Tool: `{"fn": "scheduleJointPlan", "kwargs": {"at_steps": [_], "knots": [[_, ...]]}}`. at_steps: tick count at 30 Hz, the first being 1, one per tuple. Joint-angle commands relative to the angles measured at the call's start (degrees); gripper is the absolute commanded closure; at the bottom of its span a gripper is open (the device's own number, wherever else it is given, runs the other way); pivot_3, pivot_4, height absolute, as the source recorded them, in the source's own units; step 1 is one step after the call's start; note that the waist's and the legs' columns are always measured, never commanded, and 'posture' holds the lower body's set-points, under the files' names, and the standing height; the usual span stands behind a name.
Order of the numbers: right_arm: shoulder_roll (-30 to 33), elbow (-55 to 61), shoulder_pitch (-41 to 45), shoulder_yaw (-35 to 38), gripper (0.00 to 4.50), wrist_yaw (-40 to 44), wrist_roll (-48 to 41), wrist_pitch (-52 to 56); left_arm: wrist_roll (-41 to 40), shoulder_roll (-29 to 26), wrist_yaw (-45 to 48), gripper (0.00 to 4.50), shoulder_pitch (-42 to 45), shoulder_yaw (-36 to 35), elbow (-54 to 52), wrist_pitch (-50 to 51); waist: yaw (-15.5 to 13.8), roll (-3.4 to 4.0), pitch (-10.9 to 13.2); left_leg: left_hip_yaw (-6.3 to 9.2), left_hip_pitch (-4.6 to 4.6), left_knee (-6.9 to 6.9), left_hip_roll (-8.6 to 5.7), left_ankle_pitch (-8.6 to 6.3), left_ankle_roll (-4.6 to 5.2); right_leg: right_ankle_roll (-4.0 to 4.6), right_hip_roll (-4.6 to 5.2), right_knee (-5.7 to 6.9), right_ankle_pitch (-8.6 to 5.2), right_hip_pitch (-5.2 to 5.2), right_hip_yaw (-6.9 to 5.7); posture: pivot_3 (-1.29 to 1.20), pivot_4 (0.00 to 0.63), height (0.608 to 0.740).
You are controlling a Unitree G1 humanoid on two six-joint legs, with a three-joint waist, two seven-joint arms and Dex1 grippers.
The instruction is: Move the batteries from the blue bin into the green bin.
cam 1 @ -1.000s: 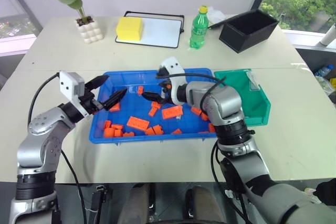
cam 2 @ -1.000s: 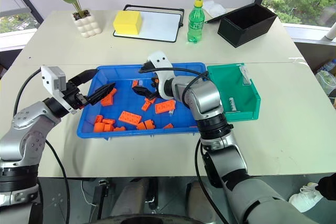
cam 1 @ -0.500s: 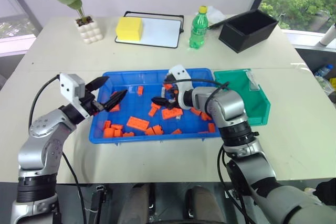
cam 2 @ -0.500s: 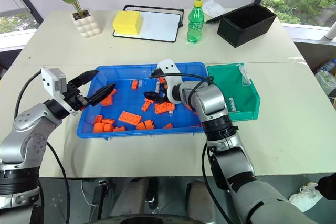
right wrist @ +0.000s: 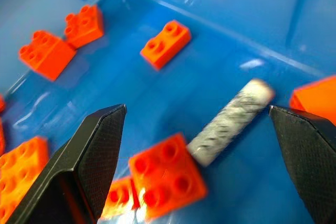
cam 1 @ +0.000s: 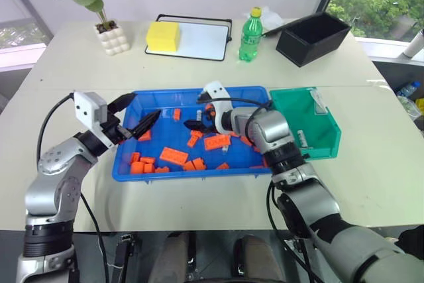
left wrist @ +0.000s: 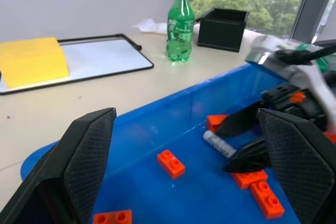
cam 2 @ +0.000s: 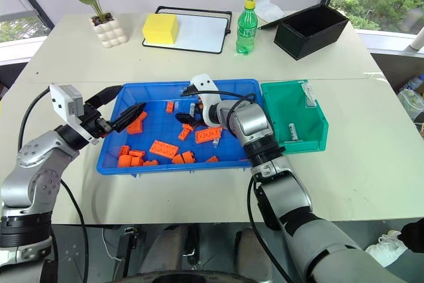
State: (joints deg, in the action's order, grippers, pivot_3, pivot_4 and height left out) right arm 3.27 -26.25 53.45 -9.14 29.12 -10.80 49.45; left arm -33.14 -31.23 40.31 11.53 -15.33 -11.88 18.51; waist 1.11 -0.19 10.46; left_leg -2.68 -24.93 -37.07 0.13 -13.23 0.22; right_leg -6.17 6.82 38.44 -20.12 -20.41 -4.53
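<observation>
While open, right pincer straddles battery lying between its fingers.

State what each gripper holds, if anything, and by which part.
Nothing is held. The right gripper is open around a battery in the blue bin, not gripping it. The left gripper hangs open, empty.

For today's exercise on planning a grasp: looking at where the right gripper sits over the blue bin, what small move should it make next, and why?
Probably ease the right gripper a little further down and close on the battery. Its fingers stand wide open with the battery lying on the blue bin floor between them, not yet gripped. An orange block touches the battery's near end, so a grip nearer the middle looks safer.
</observation>
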Motion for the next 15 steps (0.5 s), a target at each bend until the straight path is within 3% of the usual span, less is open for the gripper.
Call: {"fn": "scheduleJointPlan", "kwargs": {"at_steps": [1, 4, 7, 13, 14, 15], "knots": [[-0.42, -3.69, 1.53, -0.05, 0.04, 0.42, 0.73, -1.73, -0.06, 0.36, -0.95, 0.00, -0.47, -1.19, -2.51, -1.29, -0.02, 0.00, 0.00, 0.00, 0.00, 0.00, 0.00, 0.00, 0.00, 0.00, 0.00, 0.00, 0.00, 0.00, 0.00, 0.00, 0.150, 0.739], [-0.10, -4.89, 1.48, -0.81, 0.04, 1.13, 1.52, -2.46, -0.12, 0.65, -1.60, 0.00, -1.01, -1.46, -3.05, -1.49, -0.01, 0.00, 0.00, 0.00, 0.00, 0.00, 0.00, 0.00, 0.00, 0.00, 0.00, 0.00, 0.00, 0.00, 0.00, 0.00, 0.150, 0.739], [0.49, -4.98, 0.96, -2.41, 0.87, 1.95, 2.88, -3.66, -0.25, 0.56, -1.93, 0.00, -1.44, -1.91, -3.37, -1.70, 0.01, -0.01, -0.01, 0.01, 0.00, 0.00, 0.00, 0.00, 0.00, 0.00, 0.00, 0.00, 0.00, 0.00, 0.00, 0.00, 0.150, 0.739], [0.55, -3.90, -0.01, -4.22, 4.00, 3.18, 4.39, -4.59, -0.41, 0.24, -2.29, 0.00, -1.36, -2.41, -3.43, -2.02, 0.04, -0.01, -0.01, 0.00, 0.00, 0.00, 0.01, 0.00, 0.00, 0.00, 0.00, 0.00, 0.00, 0.00, 0.00, 0.00, 0.150, 0.739], [0.50, -3.75, -0.05, -4.28, 4.40, 3.29, 4.48, -4.60, -0.39, 0.26, -2.33, 0.00, -1.31, -2.43, -3.41, -2.08, 0.04, -0.01, -0.01, 0.00, 0.00, 0.00, 0.01, 0.00, 0.00, 0.00, 0.00, 0.00, 0.00, 0.00, 0.00, 0.00, 0.150, 0.739], [0.48, -3.62, -0.08, -4.39, 4.42, 3.38, 4.56, -4.70, -0.37, 0.29, -2.37, 0.00, -1.28, -2.44, -3.41, -2.13, 0.04, -0.01, -0.01, 0.01, 0.00, 0.01, 0.02, 0.00, 0.00, 0.00, 0.00, 0.00, 0.00, 0.00, 0.00, 0.00, 0.150, 0.739]]}}
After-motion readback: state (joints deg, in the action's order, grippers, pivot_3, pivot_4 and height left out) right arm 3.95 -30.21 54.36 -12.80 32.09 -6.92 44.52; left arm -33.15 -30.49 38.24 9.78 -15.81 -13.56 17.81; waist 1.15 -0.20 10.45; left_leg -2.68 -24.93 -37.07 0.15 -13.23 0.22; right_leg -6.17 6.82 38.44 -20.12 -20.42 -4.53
